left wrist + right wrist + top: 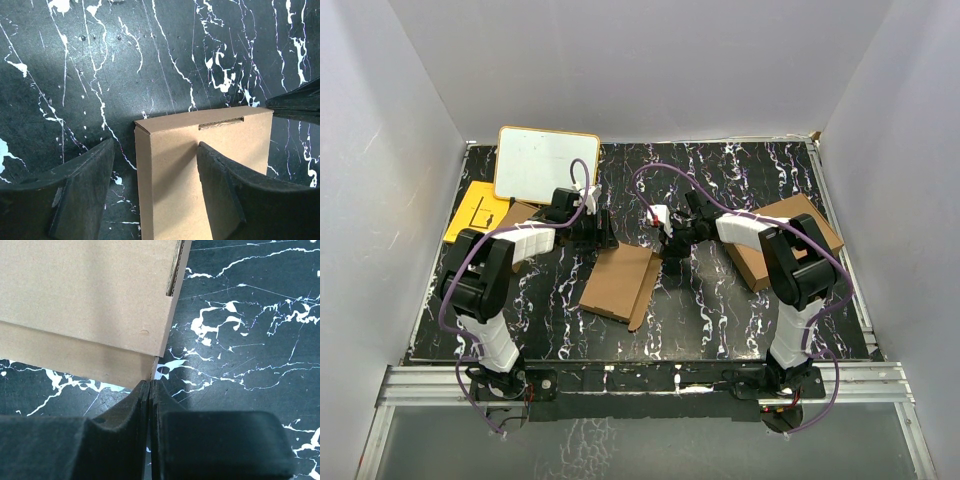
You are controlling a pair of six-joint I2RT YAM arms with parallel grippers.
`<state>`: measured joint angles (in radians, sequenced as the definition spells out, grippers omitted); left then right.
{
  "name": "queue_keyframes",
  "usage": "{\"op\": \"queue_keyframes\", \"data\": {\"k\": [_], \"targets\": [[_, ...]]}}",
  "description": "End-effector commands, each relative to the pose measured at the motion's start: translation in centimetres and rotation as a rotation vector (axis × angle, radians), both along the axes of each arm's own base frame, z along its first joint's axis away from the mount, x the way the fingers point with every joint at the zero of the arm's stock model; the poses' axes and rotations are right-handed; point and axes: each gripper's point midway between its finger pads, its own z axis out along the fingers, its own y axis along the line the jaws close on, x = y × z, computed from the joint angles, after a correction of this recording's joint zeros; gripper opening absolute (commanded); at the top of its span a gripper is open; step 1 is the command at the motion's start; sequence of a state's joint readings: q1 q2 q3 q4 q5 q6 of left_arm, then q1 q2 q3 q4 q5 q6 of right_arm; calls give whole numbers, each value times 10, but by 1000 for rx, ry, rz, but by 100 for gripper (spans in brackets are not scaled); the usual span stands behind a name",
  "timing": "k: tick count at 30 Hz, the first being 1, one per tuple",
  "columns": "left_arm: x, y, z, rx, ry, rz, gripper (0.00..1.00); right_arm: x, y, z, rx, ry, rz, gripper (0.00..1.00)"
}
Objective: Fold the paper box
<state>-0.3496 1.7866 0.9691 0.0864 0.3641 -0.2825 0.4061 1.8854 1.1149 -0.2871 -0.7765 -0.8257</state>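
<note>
The paper box (618,282) lies flattish on the dark marbled table between the two arms, thin brown cardboard. In the left wrist view the paper box (220,140) shows a slot along its far edge. My left gripper (156,155) is open and straddles the box's left wall, one finger over the table and the other over the box top. In the top view the left gripper (598,232) is at the box's far left corner. My right gripper (151,382) is shut at the far right corner, its tips pinching the thin edge of the lower flap (75,357). The right gripper (668,245) touches that corner.
A larger plain brown box (785,240) sits under the right arm's elbow. A white board (545,165) leans at the back left, with a yellow sheet (475,212) and a small brown box (520,213) beside it. Grey walls enclose the table.
</note>
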Motion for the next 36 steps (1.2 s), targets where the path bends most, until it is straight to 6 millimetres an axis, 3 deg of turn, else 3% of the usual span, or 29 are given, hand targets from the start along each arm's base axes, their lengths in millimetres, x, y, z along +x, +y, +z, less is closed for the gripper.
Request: {"op": "queue_keyframes", "data": {"k": [1, 14, 22, 26, 29, 36], "targets": [[-12, 10, -21, 65, 53, -22, 64, 7, 14, 30, 60, -63, 7, 8], [-17, 0, -18, 23, 48, -85, 60, 23, 27, 44, 39, -21, -106, 8], [-18, -4, -17, 13, 56, -89, 60, 19, 39, 49, 41, -9, -103, 8], [-16, 2, -17, 42, 79, -40, 62, 21, 34, 45, 7, -11, -112, 9], [-12, 7, -11, 48, 87, 3, 64, 18, 27, 48, -6, -5, -100, 14], [2, 17, 20, 22, 39, 103, 70, 6, 11, 70, 11, -29, -60, 38]]}}
